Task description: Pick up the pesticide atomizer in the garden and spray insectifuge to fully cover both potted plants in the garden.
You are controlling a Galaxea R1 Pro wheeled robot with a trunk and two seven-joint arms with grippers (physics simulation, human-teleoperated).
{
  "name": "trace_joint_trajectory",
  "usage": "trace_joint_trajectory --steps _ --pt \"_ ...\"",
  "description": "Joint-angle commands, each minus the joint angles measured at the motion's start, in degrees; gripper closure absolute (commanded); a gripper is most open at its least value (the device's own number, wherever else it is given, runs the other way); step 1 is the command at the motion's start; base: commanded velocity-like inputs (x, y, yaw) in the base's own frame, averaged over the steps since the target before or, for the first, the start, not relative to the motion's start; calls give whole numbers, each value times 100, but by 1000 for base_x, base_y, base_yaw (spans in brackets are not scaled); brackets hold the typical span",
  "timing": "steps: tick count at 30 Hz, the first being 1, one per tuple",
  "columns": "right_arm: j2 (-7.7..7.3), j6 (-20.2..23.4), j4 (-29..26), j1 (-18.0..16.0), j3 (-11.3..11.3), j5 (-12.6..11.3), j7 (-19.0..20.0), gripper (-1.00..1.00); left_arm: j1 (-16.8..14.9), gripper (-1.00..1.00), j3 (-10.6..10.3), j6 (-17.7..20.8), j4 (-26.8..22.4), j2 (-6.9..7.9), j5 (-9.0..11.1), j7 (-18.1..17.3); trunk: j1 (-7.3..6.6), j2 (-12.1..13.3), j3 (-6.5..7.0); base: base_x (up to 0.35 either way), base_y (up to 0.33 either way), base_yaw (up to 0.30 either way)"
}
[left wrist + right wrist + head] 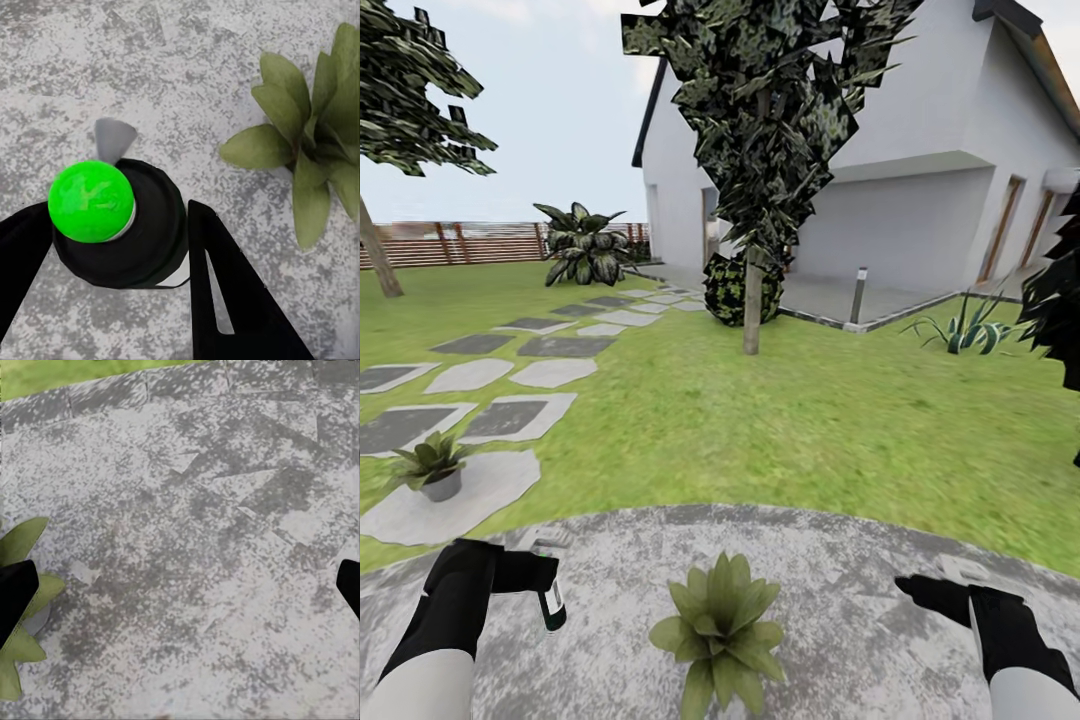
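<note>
My left end effector [538, 575] is closed around the atomizer [551, 595], and the bottle hangs down from it with its dark part low. In the left wrist view I see the black fingers [225, 292] pressed on both sides of the atomizer [124, 229], which has a bright green ball on its top. The near plant [722, 625] sits on the grey patio [840, 590], close to the left end effector on its inner side, a bit nearer to me, and not touching the bottle. The same plant [311, 161] shows in the left wrist view, just beside the bottle. My right end effector [935, 590] is out over the patio on the other side of that plant. In the right wrist view its two black fingertips [15, 600] sit far apart at the edges, so it is open wide and holds nothing, and the plant's leaves [22, 585] poke in next to one fingertip. The second plant [432, 465] in its little grey pot stands on a pale stone [480, 490] out ahead of the left end effector, well apart from it, off to the outer side. Past both end effectors I see green lawn [780, 420], more stepping stones [520, 415], a tree [755, 300], a white house [920, 180] and a brown fence [470, 243] far back.
</note>
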Motion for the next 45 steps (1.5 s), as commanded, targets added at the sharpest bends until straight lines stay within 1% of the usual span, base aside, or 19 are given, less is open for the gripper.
trace_joint_trajectory --steps 1,8,11,16,19,23,25,26,28,45 --pt "4 10 2 -7 -27 61 56 -100 -6 100 10 26 -6 -2 -38 -50 3 -3 -7 280 0 -14" --pt "5 10 28 -7 -31 55 61 -100 9 100 10 26 28 -2 -50 -50 3 -3 -12 86 0 -3" --pt "5 10 29 -7 -33 55 61 -100 11 100 -12 20 382 -2 -60 -45 3 -3 -37 3 0 0" --pt "2 10 29 -7 -34 55 58 -100 11 100 -300 11 802 -2 -63 -37 3 -3 -82 0 0 0" --pt "-9 10 61 -7 -48 55 55 -100 11 100 -411 9 920 4 -76 -22 3 -3 -109 0 0 0" --pt "-35 10 316 -7 -51 55 39 -100 11 100 -469 9 933 7 -78 -15 3 -3 -145 0 0 0" --pt "-37 10 339 -7 -51 55 37 -100 11 100 -549 8 934 7 -78 -15 3 -3 -163 0 0 0" --pt "-38 10 353 -7 -51 55 36 -100 11 100 -635 8 935 7 -78 -15 3 -3 -172 0 0 0" --pt "-38 10 359 -7 -51 55 35 -100 11 100 -680 8 935 7 -78 -15 3 -3 -191 0 0 0" --pt "-39 10 372 -7 -51 55 35 -100 11 100 -710 8 944 7 -78 -15 3 -3 -345 0 0 0"
